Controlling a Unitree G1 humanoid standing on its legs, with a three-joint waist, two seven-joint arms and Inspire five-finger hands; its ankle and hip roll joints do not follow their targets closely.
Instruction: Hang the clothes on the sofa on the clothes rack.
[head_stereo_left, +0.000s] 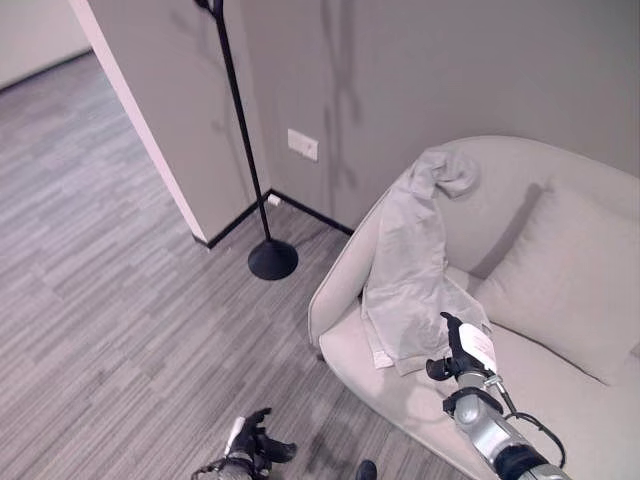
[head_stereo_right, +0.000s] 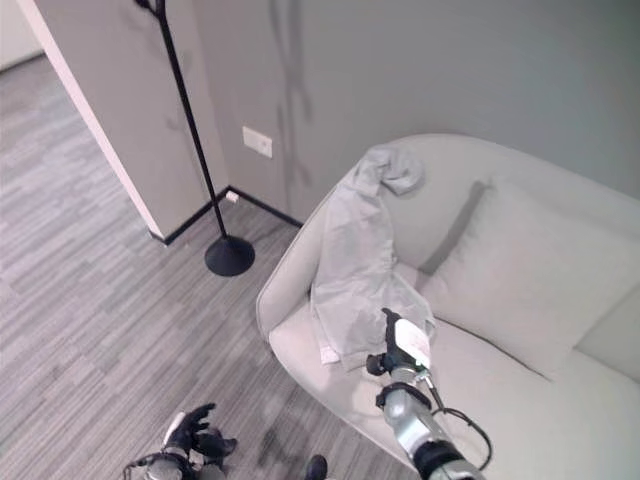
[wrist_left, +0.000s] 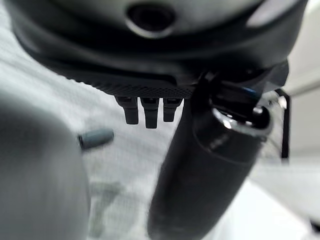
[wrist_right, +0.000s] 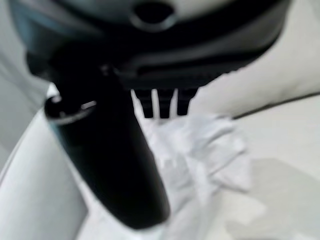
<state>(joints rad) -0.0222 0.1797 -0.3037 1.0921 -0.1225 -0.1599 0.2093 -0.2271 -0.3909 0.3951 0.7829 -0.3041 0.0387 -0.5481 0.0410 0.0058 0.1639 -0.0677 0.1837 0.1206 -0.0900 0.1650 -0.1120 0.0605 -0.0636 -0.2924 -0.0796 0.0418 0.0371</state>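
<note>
Hanging over the arm and back corner of the pale sofa (head_stereo_left: 400, 380) is a light grey piece of clothing (head_stereo_left: 410, 270); its top is bunched up on the sofa's back edge and its bottom end lies spread on the seat near the front edge. The right hand (head_stereo_left: 462, 350) is up over the seat, just at the low end of the clothing, with its fingers pointing forward and somewhat down toward the cloth. In the right wrist view the fingers (wrist_right: 159, 102) look straight and the crumpled cloth (wrist_right: 200, 150) lies past them, with nothing held. I cannot tell if the hand touches the cloth. A big cushion (head_stereo_left: 570, 280) leans on the sofa's back, next to the clothing. The left hand (head_stereo_left: 255, 440) is low over the wood floor (head_stereo_left: 90, 300), well apart from the sofa, with its fingers spread open and holding nothing. A tall black pole with a round base (head_stereo_left: 272, 258) stands on the floor by the wall corner, near the sofa's arm
</note>
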